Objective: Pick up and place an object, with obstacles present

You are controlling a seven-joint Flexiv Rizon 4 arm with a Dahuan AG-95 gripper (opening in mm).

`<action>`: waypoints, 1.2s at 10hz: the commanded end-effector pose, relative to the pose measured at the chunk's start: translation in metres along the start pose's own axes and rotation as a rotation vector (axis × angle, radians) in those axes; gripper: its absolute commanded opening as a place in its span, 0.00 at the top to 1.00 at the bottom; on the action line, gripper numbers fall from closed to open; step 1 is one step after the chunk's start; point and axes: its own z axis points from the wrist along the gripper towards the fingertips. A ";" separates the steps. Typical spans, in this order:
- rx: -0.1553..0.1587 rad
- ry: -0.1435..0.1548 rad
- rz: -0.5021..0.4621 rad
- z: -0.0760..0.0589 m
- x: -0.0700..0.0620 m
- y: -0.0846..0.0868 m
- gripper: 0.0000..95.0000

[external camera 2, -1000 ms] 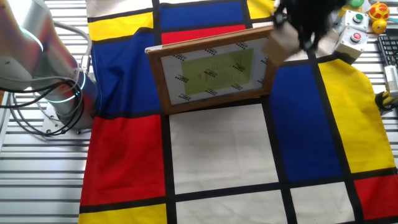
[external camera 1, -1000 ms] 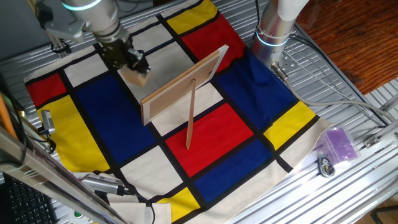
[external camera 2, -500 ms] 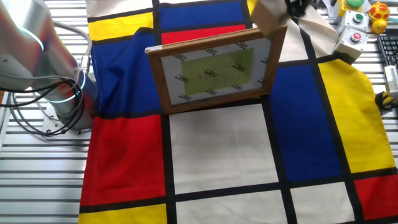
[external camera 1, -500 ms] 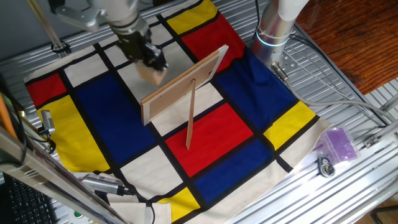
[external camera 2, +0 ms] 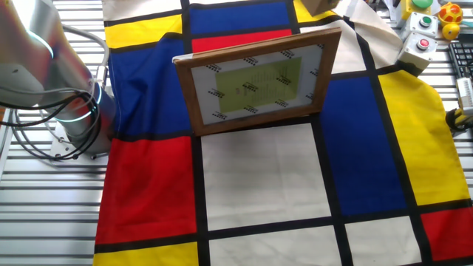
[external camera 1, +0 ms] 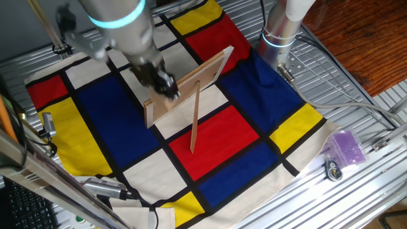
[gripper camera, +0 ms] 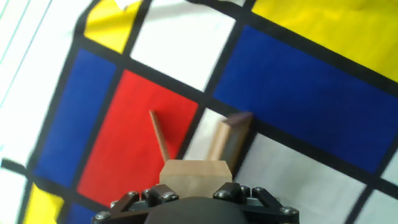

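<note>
In the hand view the small tan block (gripper camera: 194, 177) sits between my gripper (gripper camera: 194, 190)'s fingers, held high above the cloth. Below it I see the top edge of the upright wood panel (gripper camera: 229, 134) and its thin prop stick (gripper camera: 158, 133). In one fixed view my gripper (external camera 1: 163, 84) hangs just in front of the panel (external camera 1: 191, 83), near its left end, left of the prop stick (external camera 1: 194, 121); the block is hidden there. In the other fixed view only a corner of the block (external camera 2: 319, 6) shows at the top edge, above the panel (external camera 2: 259, 81).
The table is covered with a cloth of red, blue, yellow and white squares (external camera 1: 222, 137). The arm's base (external camera 1: 281, 30) stands at the back right. A purple object (external camera 1: 346, 147) lies off the cloth at right. A button box (external camera 2: 420, 46) sits beyond the panel.
My gripper has carried the block from the white square behind the panel's left end upward and toward the panel. It now hangs over the panel's top edge.
</note>
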 end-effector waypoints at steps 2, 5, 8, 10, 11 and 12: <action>0.005 -0.003 0.016 0.024 -0.020 0.020 1.00; 0.008 -0.015 0.022 0.063 -0.040 0.021 1.00; 0.021 -0.056 0.030 0.103 -0.054 0.021 1.00; 0.029 -0.072 0.033 0.126 -0.060 0.019 1.00; 0.032 -0.074 0.029 0.141 -0.063 0.017 1.00; 0.033 -0.070 0.016 0.151 -0.064 0.015 1.00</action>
